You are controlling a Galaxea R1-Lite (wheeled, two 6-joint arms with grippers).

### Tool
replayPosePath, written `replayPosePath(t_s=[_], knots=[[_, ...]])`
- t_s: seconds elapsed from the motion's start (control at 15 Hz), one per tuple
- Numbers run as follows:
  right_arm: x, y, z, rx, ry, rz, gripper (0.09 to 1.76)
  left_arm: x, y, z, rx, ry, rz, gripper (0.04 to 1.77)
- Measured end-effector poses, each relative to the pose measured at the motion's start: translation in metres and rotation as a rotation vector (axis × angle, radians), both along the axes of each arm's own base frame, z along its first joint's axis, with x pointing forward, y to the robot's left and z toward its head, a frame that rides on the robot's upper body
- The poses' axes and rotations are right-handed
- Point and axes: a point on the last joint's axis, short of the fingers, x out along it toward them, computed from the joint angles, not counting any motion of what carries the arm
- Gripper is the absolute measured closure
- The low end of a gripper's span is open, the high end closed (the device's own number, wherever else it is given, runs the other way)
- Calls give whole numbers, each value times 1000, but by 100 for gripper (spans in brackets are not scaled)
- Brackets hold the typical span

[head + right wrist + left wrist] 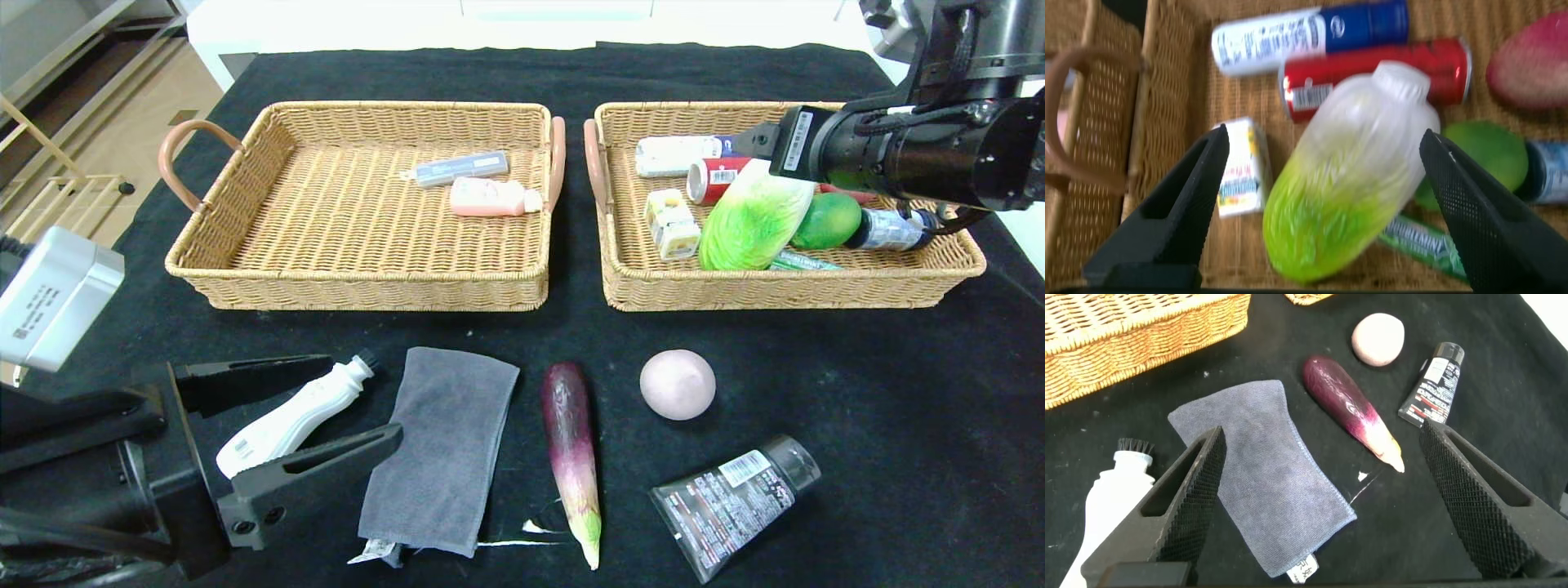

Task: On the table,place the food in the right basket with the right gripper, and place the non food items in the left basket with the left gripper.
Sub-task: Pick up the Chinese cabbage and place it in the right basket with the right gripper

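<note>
Green-and-white plastic cabbage (751, 222) lies in the right wicker basket (955, 265), propped on the cans and cartons, with the right gripper (1323, 196) released above it.
Its jaws stand wide either side of the cabbage, touching nothing, probably a drop just made. Near left, the left gripper (314, 408) is spread open in the air near a white brush-topped bottle (286, 420) beside the grey folded cloth (445, 449), seemingly lining up a grasp for the left wicker basket (245, 269). A purple eggplant (571, 457), pink ball (678, 384) and black tube (731, 502) wait on the black table (898, 392).
</note>
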Motion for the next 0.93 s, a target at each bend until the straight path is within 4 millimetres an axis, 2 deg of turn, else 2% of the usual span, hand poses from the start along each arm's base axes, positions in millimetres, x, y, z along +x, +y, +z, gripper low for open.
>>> replayPosePath(t_s=[0.47,0.67,0.93], knots=[[-75,19,-29,-115,212,138,15,1,-1,-2,8,13,-1,9],[-90,27,-44,-147,266,124,15,1,-1,-3,22,8,-3,9],[-96,44,-60,-160,313,164,15,2,-1,-4,23,10,-3,9]])
